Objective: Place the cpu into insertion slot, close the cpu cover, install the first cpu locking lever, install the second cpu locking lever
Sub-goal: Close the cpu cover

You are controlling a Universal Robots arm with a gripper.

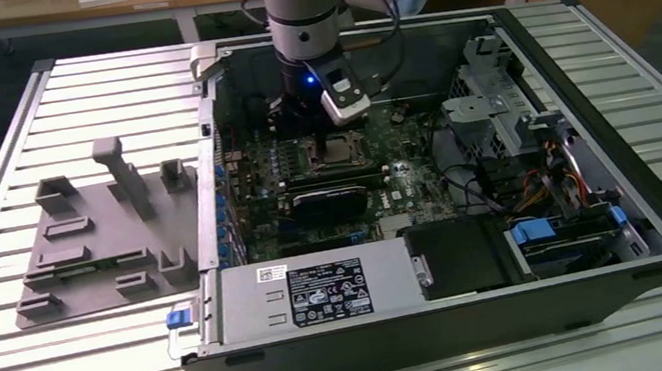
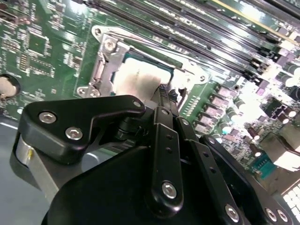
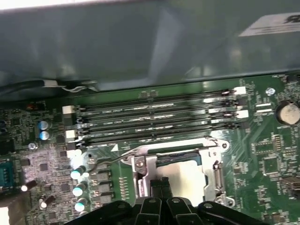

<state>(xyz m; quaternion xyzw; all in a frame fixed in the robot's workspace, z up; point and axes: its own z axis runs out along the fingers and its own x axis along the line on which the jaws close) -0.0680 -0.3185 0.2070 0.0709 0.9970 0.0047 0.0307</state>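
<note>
**Gripper [image 3: 161,183] tips down at the insertion slot [image 1: 337,154]**

Jaws clenched together, nothing between them. In both wrist views the tips sit at the edge of the cpu [image 3: 183,172]. The cpu lies flat in the insertion slot on the green board [image 3: 262,150]. The cpu cover [image 3: 140,169] frames it, with the pale top showing through the cut-out. A thin wire lever [image 3: 108,161] sticks out from one corner, beside the memory slots [image 3: 154,119].

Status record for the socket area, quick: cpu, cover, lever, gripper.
cpu: in the insertion slot, pale top showing
cpu cover: down, framing the cpu
lever: one wire lever angled away from the socket, seemingly unlatched
gripper: shut, tips at the cpu's edge, in both wrist views
</note>
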